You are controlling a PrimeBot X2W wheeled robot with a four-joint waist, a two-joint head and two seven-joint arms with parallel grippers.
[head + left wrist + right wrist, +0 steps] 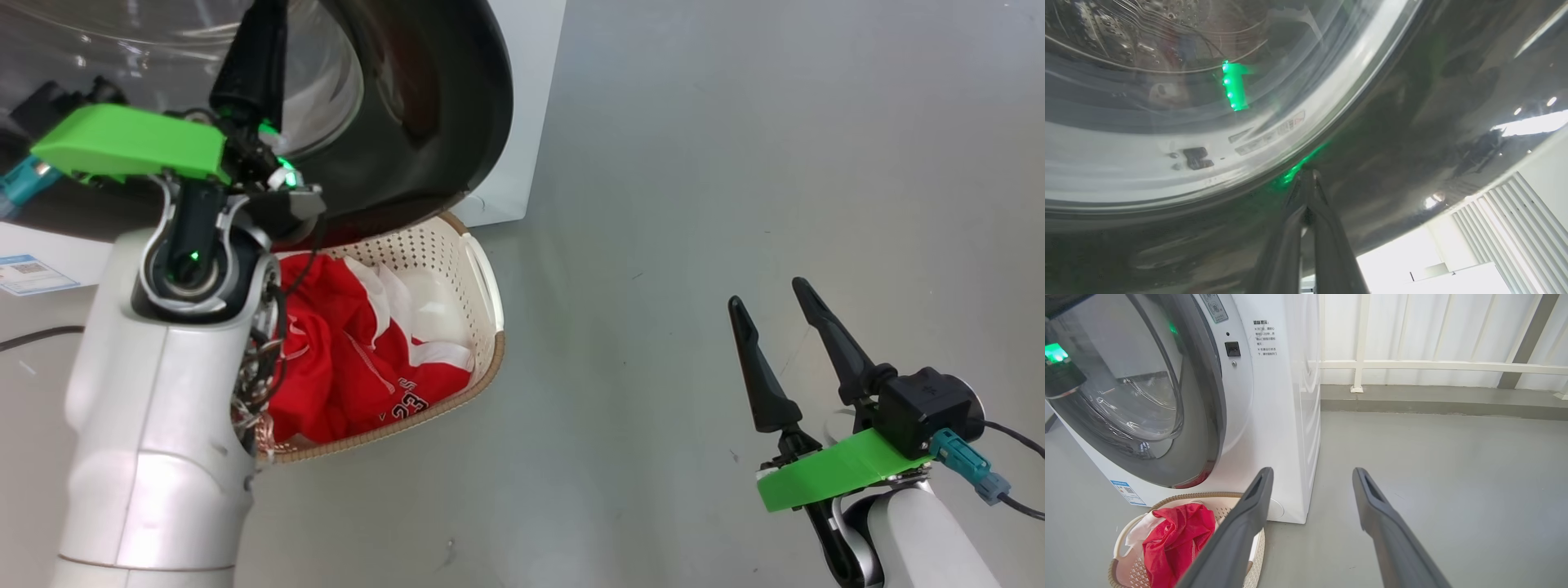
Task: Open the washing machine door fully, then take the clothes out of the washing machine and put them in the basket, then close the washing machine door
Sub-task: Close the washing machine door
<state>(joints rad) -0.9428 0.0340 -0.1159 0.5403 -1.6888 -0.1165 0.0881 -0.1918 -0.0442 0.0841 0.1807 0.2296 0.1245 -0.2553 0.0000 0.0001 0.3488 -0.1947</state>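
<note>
**Left gripper on the door, clothes in the basket**

I am looking at the left gripper (pixel 1306 181) with its two fingers squeezed together and nothing between them. Its tips are lying against the black ring of the door (pixel 1412 122), just beside the edge of the glass. From the head view the same arm is reaching up across the door (pixel 457 122), which is hanging over the far end of the basket (pixel 483 282).

Through the right wrist view I am seeing the door (pixel 1206 396) standing close to the front of the machine (pixel 1278 416) but not shut. The small latch slot (pixel 1232 348) on the white panel is showing beside the ring's edge.

The clothes (pixel 351 359) are lying in a red and white heap in the basket, a black "23" facing up. The basket (pixel 1257 555) is sitting on the grey floor (pixel 1433 477) right in front of the machine, near its blue label (pixel 1126 492).

The right gripper (pixel 767 292) is hovering over bare floor, well apart from the basket, its fingers spread wide and empty.
</note>
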